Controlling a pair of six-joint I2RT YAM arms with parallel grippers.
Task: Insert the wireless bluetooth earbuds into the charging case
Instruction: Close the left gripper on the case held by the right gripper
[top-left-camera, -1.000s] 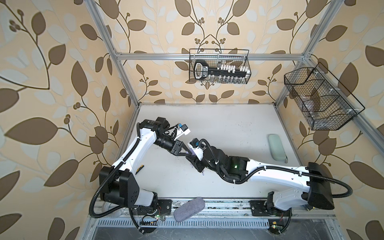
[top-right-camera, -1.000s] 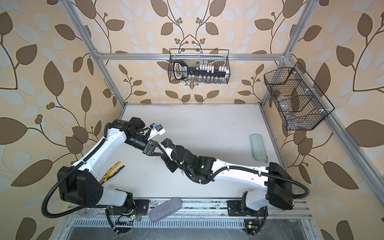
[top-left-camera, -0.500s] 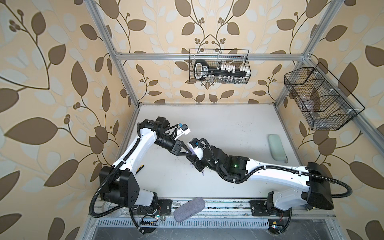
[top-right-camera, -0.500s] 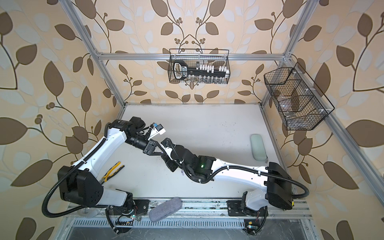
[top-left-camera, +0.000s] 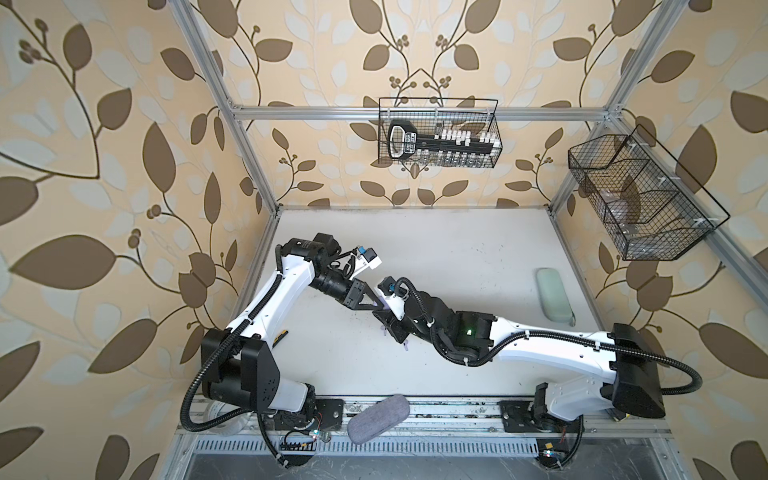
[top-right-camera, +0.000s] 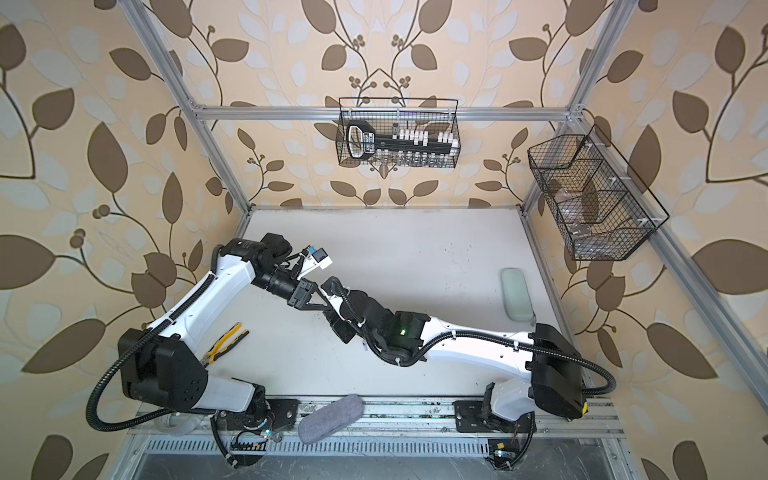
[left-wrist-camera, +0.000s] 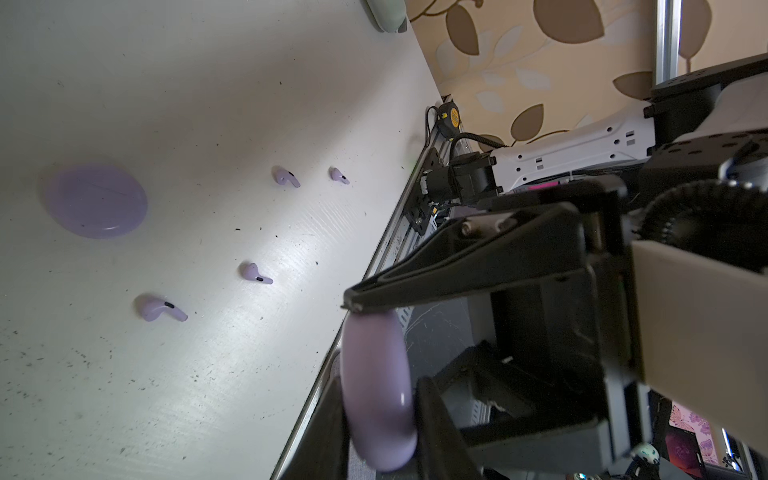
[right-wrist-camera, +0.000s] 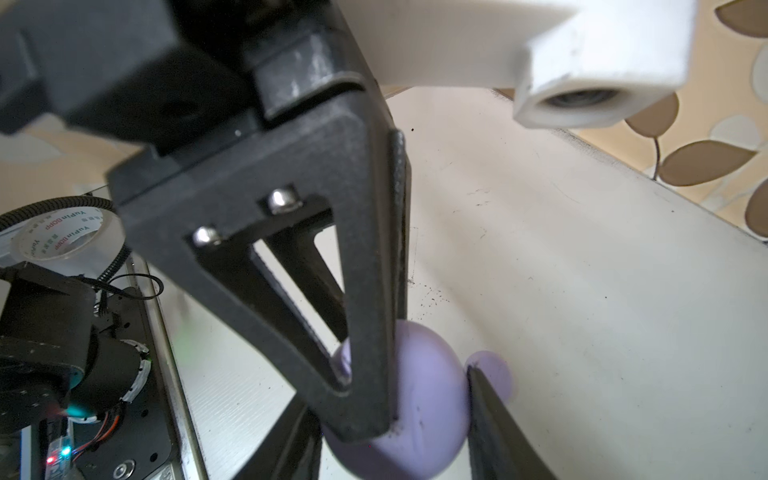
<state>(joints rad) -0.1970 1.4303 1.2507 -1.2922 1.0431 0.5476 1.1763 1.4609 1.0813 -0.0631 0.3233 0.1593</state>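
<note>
Both grippers meet above the middle of the table, where both top views show them. A round lavender charging case hangs edge-on in the air. My left gripper is shut on its two flat faces. My right gripper is also shut on it, across its width, with one fingertip on the rim. In a top view the left gripper touches the right one. A second lavender case lies shut on the table. Near it lie several wireless bluetooth earbuds.
A pale green glasses case lies at the right of the table and a grey one on the front rail. Yellow pliers lie by the left arm's base. Wire baskets hang on the back wall and right wall.
My left gripper's fingers have drawn in onto the case. Both arms have stayed almost where they were.
</note>
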